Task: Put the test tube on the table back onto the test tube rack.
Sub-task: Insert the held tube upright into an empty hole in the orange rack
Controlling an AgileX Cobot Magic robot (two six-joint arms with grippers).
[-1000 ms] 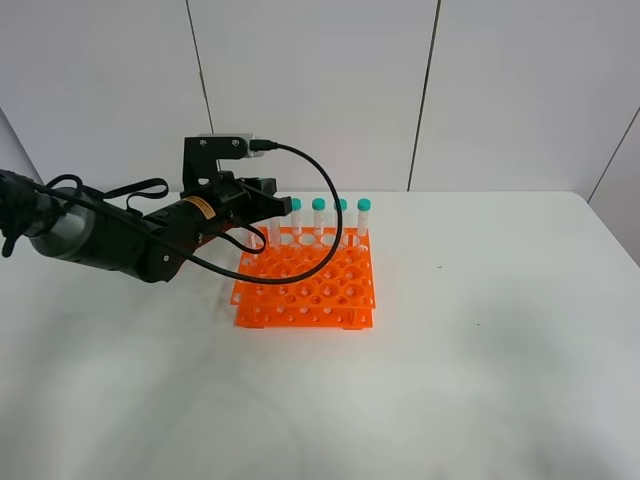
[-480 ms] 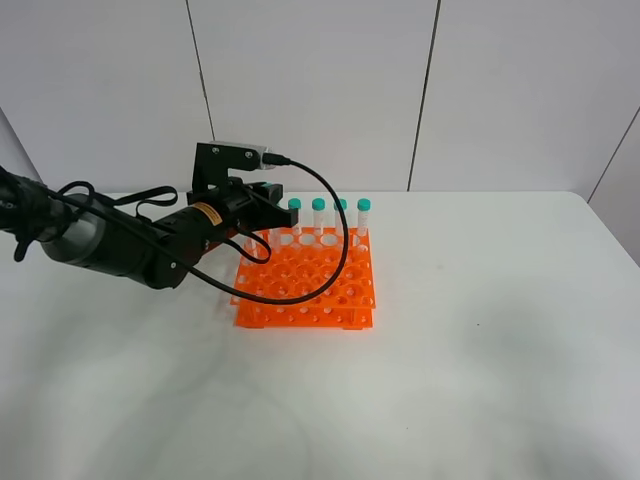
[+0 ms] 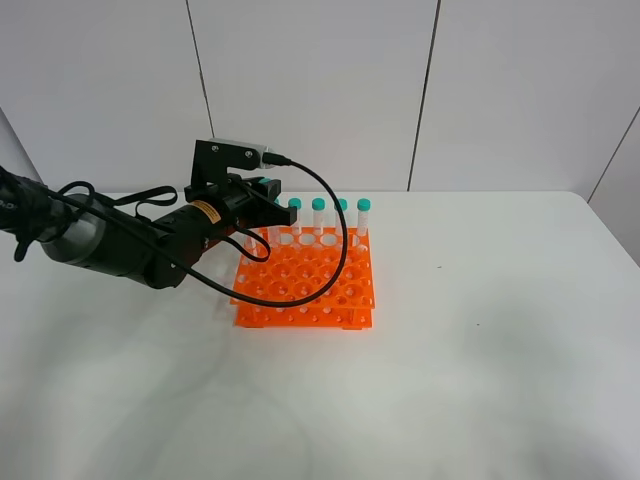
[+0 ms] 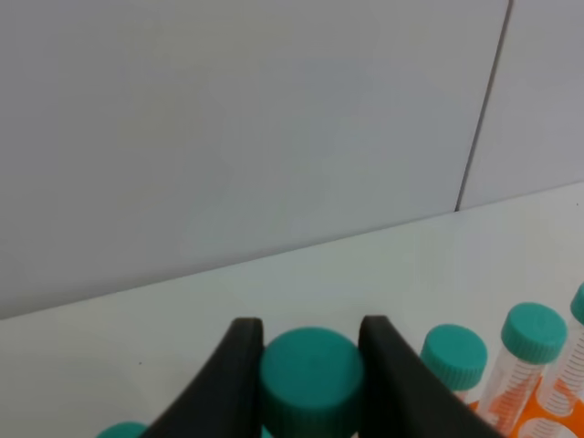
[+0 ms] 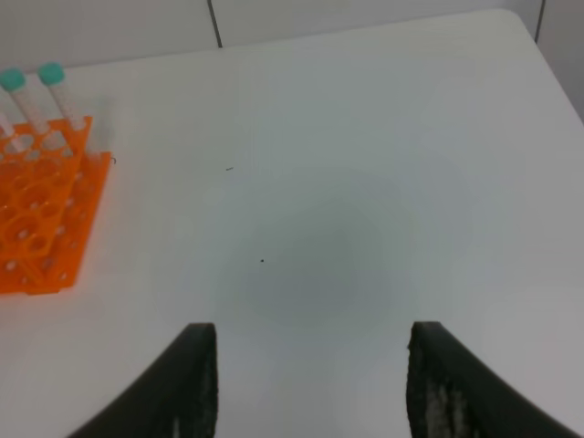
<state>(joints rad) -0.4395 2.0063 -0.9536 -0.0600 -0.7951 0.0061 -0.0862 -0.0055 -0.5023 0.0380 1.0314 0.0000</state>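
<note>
— What moved?
— The left gripper (image 3: 266, 188) edged closer to the test tube rack's (image 3: 305, 285) rear left corner. Its fingers pinch the test tube (image 4: 310, 383) by its teal cap, above that corner.
— The right gripper (image 5: 306, 365)?
— Fingers spread, holding nothing, over the table (image 5: 365, 182).

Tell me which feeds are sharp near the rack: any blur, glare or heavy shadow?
Exterior high: even light, no glare, the test tube rack crisp, only faint shadows on the table. Left wrist: the left gripper and the test tube it holds by the cap look soft-edged, close to the lens. Right wrist: the right gripper is blurred; a dim grey patch on the table.
</note>
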